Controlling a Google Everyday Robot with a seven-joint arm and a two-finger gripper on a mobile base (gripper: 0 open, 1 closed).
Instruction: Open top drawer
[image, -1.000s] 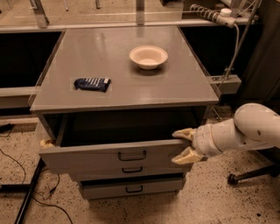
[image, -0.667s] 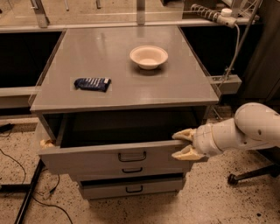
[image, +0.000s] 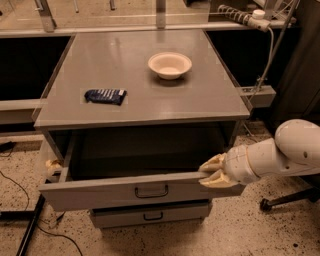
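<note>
The top drawer (image: 100, 192) is the wide grey one with a black bar handle (image: 151, 191). It stands pulled well out from under the grey cabinet top (image: 140, 75), and its dark inside shows. My gripper (image: 213, 171) is at the right end of the drawer front. Its cream fingers (image: 212, 162) are closed, one at the front's top edge and one lower, against its face. The white arm (image: 280, 152) reaches in from the right.
A white bowl (image: 169, 65) and a dark blue packet (image: 105, 96) lie on the cabinet top. The narrower second drawer (image: 150, 215) is closed below. A black cable lies on the speckled floor at the left. A chair base (image: 285, 200) stands at the right.
The drawer front and my gripper have come slightly further toward the camera. The bowl and packet have not moved.
</note>
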